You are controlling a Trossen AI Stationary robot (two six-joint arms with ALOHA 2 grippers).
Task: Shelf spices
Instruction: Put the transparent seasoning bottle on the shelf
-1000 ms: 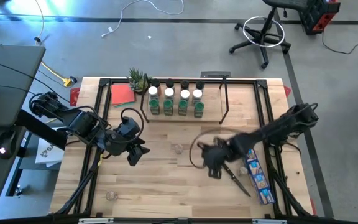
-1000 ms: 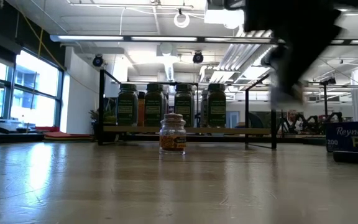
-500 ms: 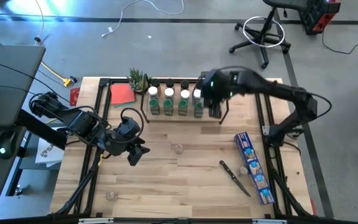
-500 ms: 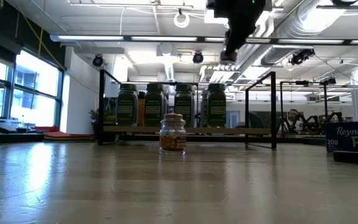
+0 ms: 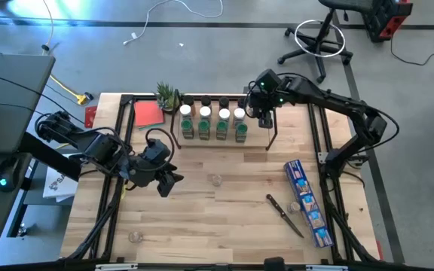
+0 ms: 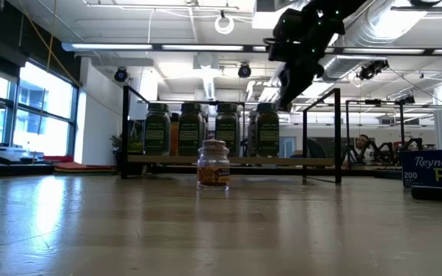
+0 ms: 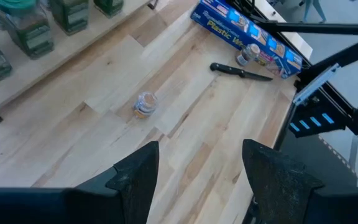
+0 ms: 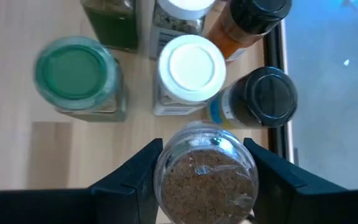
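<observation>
The shelf (image 5: 258,143) stands at the table's far edge, with several green-, white- and black-capped spices (image 5: 212,120) in rows on its boards. My right gripper (image 5: 264,117) hovers above the shelf's right end, shut on a clear jar of brown spice (image 8: 205,168). Below it are a white-capped jar (image 8: 191,68) and a black-capped jar (image 8: 263,96). One orange-filled jar (image 5: 216,180) stands upright on the table's middle. My left gripper (image 5: 168,181) is open above the table, left of that jar, and holds nothing. My right gripper pinches the brown-spice jar by its round side wall (image 8: 164,177), one finger on either side. The fingers slant downward, coming from the table's right. The jar is lifted clear above the shelved jars, one round end (image 8: 205,155) facing the wrist camera.
A long blue box (image 5: 308,205) and a black-handled knife (image 5: 285,214) lie at the right. A small jar (image 5: 135,236) sits near the front left corner. A red sheet (image 5: 148,114) and a small plant (image 5: 167,96) are left of the shelf. A black frame (image 5: 119,135) edges the table.
My right gripper has swung from low over the table's right middle, near the knife, up and toward the far edge. It has rolled on the way and now hangs above the shelf's right end. The jar in the table's middle has not moved.
</observation>
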